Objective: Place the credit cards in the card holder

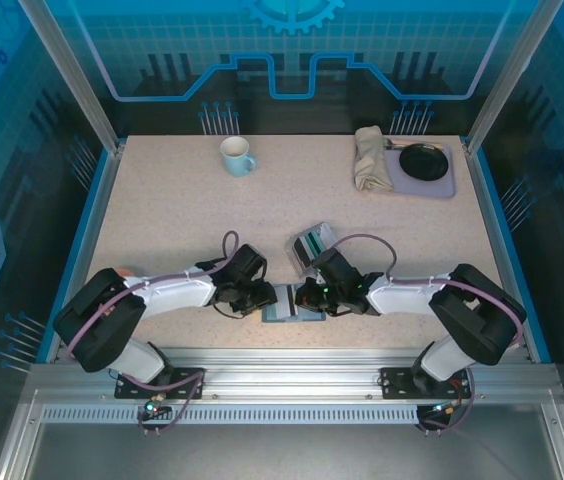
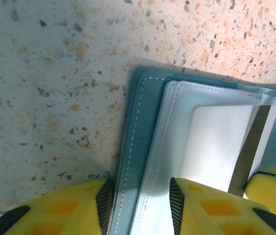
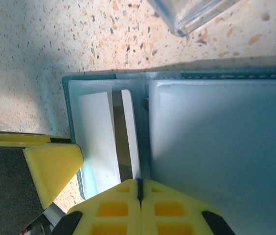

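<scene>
Card holder (image 1: 289, 305) open flat between two grippers

From above, the card holder lies near the front edge of the speckled table (image 1: 162, 220). It is a small blue-teal fold, spread open. The left gripper (image 1: 263, 298) and right gripper (image 1: 307, 297) meet low over it. Just behind it, a pale tiered rack (image 1: 312, 243) carries teal cards.

At the left wrist, the cover looks soft and leather-like, with pale stitching following its rounded corner. Inside lies a frosted clear sleeve, also stitched, with a pale credit card in it. A dark slanting stripe runs across that card. The left gripper's yellow fingers (image 2: 64, 208), with black ribbed pads, stand partly apart astride the cover's edge. One is hard by the edge on the tabletop side and the other is over the sleeve, with nothing pinched between them.

At the right wrist, both halves show: the clear sleeve on the left and a smooth frosted teal panel on the right. The credit card sits beside the fold, with a pale face and a dark band. The right gripper's yellow fingers (image 3: 113, 205) are pressed flush together, and the card's near end lies at their tips.
</scene>
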Available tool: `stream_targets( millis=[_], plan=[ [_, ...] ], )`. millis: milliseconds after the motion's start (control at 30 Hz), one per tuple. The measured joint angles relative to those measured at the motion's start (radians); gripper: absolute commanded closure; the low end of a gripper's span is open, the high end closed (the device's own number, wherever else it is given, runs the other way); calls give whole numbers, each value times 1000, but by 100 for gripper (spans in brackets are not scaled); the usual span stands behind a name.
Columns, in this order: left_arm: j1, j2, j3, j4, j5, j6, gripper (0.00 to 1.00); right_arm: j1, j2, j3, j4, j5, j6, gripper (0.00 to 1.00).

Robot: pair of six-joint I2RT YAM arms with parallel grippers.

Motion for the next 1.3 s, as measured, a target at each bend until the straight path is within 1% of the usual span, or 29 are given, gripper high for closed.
stream_targets(
  millis=[200, 333, 533, 667, 767, 867, 967, 1067, 1167, 1233, 1300],
  plan=[
    [0, -6, -13, 22, 4, -11, 62, 4, -28, -39, 24, 45, 42, 99],
    [0, -5, -16, 35, 8, -26, 61, 25, -23, -26, 25, 64, 51, 98],
    [1, -5, -18, 46, 15, -33, 60, 65, 47, 43, 35, 74, 57, 96],
    [1, -5, -19, 47, 15, -33, 61, 71, 77, 72, 15, 88, 59, 92],
    [1, -6, -19, 47, 14, -33, 60, 71, 77, 80, 0, 90, 58, 86],
    [1, -10, -19, 45, 14, -32, 59, 71, 67, 83, -27, 96, 45, 76],
    [-1, -17, -19, 44, 14, -29, 55, 72, 18, 86, -87, 97, 14, 70],
    [-6, -40, -19, 19, 5, -22, 52, 57, -62, 116, -194, 111, -51, 62],
    [-6, -76, -5, -28, -18, -6, 47, 7, -137, 190, -328, 136, -148, 52],
    [-6, -96, 18, -55, -34, 2, 44, -39, -151, 276, -425, 159, -233, 48],
    [-6, -106, 42, -68, -47, 5, 42, -76, -136, 377, -518, 198, -322, 46]
  ],
)
